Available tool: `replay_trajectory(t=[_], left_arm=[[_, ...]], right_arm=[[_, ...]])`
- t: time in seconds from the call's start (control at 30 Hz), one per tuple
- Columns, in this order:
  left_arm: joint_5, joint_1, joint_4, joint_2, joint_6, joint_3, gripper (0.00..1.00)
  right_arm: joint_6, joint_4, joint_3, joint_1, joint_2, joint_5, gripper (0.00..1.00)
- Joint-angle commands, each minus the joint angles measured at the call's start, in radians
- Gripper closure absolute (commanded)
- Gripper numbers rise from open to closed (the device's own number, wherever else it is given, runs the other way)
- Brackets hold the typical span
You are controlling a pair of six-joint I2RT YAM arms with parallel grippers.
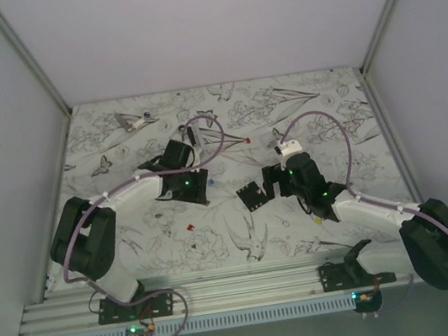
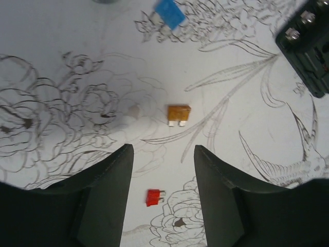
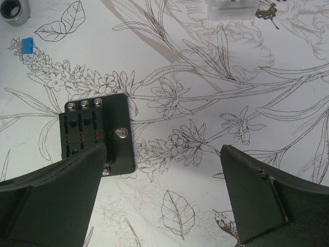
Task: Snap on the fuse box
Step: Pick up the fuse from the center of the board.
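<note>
Both tools are empty. The right tool (image 3: 163,154) gapes wide beside the fuse box (image 3: 110,118), probably lining up a grasp. The left tool (image 2: 163,149), half-open, overhangs an orange fuse (image 2: 178,113).

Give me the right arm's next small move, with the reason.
Probably slide the right arm's fingers sideways, toward the left of their wrist view, before lowering. They stand wide open, but the small black squarish plastic fuse box is partly hidden by one finger, and the gap between them frames only printed cloth.

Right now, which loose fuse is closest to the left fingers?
The orange fuse, just ahead of the left fingertips; the red and blue fuses lie farther off.
</note>
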Motion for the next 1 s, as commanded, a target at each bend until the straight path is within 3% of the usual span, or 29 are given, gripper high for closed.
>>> replay_trajectory(t=[0.0, 0.27, 0.97], left_arm=[[-0.145, -0.025, -0.055, -0.003, -0.037, 0.031, 0.47], [-0.35, -0.162, -0.082, 0.078, -0.091, 0.098, 0.46], [-0.26, -0.171, -0.099, 0.2, -0.088, 0.148, 0.67]], right_arm=[[-0.002, 0.03, 0.008, -0.008, 0.004, 0.004, 0.0], [-0.004, 0.032, 0.011, -0.008, 0.02, 0.012, 0.01], [-0.001, 0.03, 0.007, -0.007, 0.014, 0.01, 0.0]])
